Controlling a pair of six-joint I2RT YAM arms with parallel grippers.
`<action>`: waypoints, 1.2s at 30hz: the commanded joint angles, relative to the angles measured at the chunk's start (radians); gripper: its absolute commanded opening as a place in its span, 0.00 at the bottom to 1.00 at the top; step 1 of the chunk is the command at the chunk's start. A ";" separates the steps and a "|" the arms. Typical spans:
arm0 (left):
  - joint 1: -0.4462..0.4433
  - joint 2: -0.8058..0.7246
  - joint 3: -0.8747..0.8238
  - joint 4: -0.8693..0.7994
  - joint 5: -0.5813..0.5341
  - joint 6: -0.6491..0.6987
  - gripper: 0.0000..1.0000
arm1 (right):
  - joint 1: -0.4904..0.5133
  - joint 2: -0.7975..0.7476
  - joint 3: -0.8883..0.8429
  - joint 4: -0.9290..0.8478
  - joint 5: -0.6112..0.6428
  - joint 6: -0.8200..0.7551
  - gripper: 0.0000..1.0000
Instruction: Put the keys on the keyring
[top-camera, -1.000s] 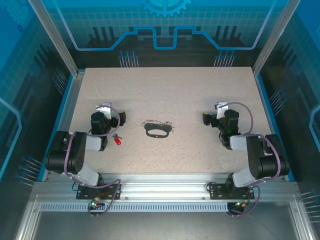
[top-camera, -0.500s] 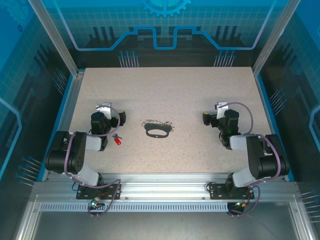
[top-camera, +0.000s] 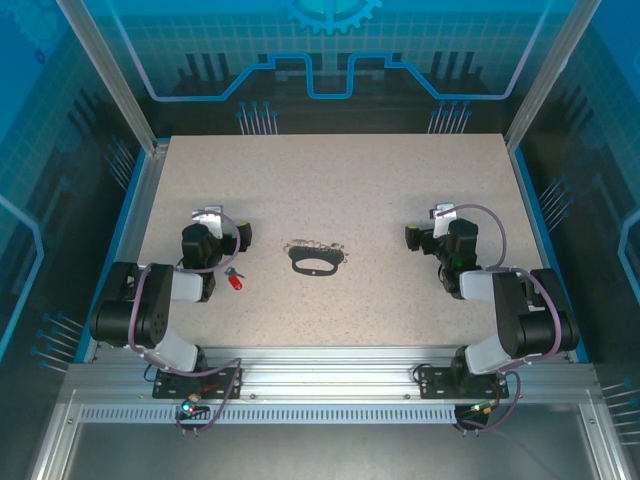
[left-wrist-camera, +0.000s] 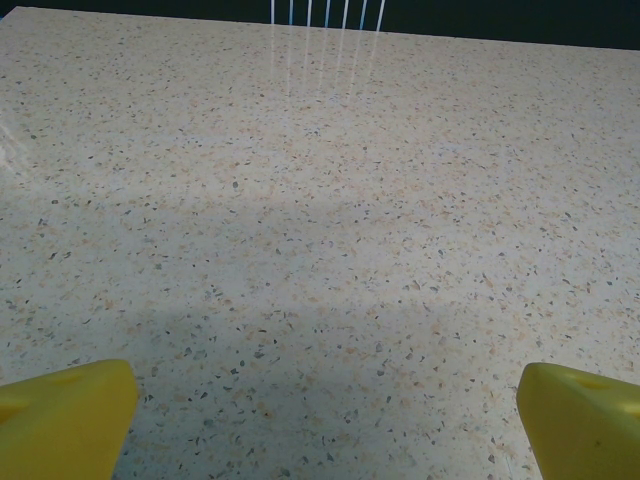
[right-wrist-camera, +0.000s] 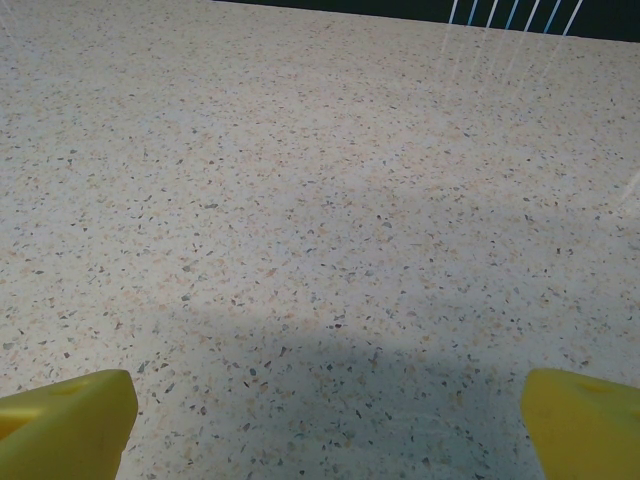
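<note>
A tiny key with a red head (top-camera: 236, 281) lies on the speckled table, just right of my left arm's wrist. The dark grey oval keyring (top-camera: 316, 262) lies flat at the table's middle, a row of small silvery rings along its far edge. My left gripper (top-camera: 208, 217) sits folded back at the left, up and left of the key. Its yellow fingertips (left-wrist-camera: 65, 420) stand wide apart over bare table, so it is open. My right gripper (top-camera: 440, 215) rests at the right, well clear of the keyring, also open with its yellow fingertips (right-wrist-camera: 62, 425) spread.
The speckled table (top-camera: 340, 180) is bounded by blue rails at left and right and an aluminium frame (top-camera: 330, 385) at the near edge. Transparent blue panels close off the back and sides.
</note>
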 joint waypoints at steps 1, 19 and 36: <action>-0.003 -0.020 0.009 0.007 0.003 -0.003 0.99 | 0.007 0.004 0.014 0.024 0.002 -0.004 1.00; -0.024 -0.243 0.036 -0.230 -0.048 0.002 0.99 | -0.031 -0.247 0.219 -0.589 0.104 0.319 1.00; -0.166 -0.452 0.518 -1.210 -0.069 -0.397 0.99 | 0.180 -0.130 0.664 -1.288 -0.115 0.351 0.74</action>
